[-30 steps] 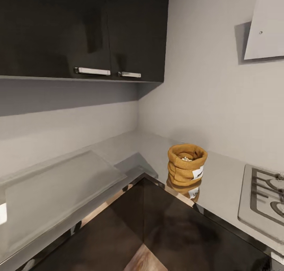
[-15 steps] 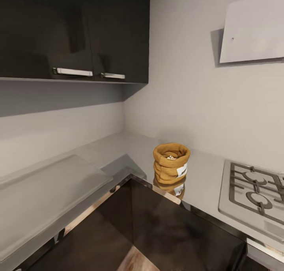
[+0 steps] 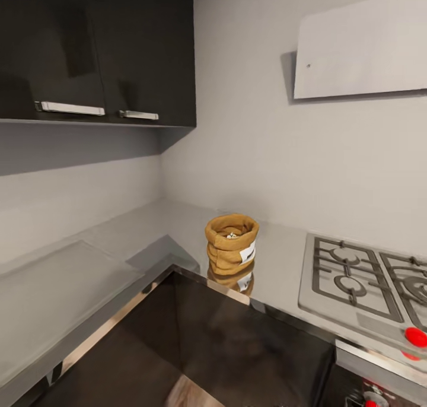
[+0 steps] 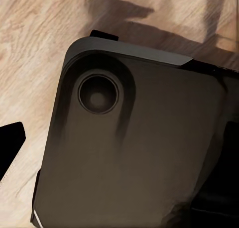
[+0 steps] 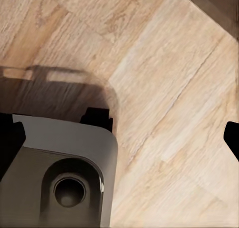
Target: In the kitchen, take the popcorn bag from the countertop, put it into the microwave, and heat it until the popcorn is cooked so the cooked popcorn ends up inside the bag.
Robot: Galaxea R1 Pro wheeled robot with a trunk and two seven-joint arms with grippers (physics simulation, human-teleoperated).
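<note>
The popcorn bag (image 3: 231, 245), a wrinkled mustard-brown sack with a rolled rim and a white label, stands upright on the grey countertop (image 3: 178, 223) near its inner corner. Pale popcorn bits (image 3: 230, 235) lie inside its mouth. The microwave is out of view. In the left wrist view, my left gripper (image 4: 119, 148) hangs over the robot's dark base, with one black fingertip (image 4: 10, 144) at the frame's edge. My right gripper (image 5: 119, 141) is open above the wood floor, its fingertips (image 5: 232, 137) far apart and nothing between them.
A steel gas hob (image 3: 362, 282) with red knobs (image 3: 415, 336) sits right of the bag, under a pale hood (image 3: 362, 48). Dark wall cabinets (image 3: 95, 51) hang above the left counter run. Dark base cabinets (image 3: 249, 342) front the corner. The robot's base (image 5: 55, 178) is below both grippers.
The camera has swung right: bag and cabinets sit further left in the picture, and more of the hob with its red knobs has come into view. The bag itself has not moved.
</note>
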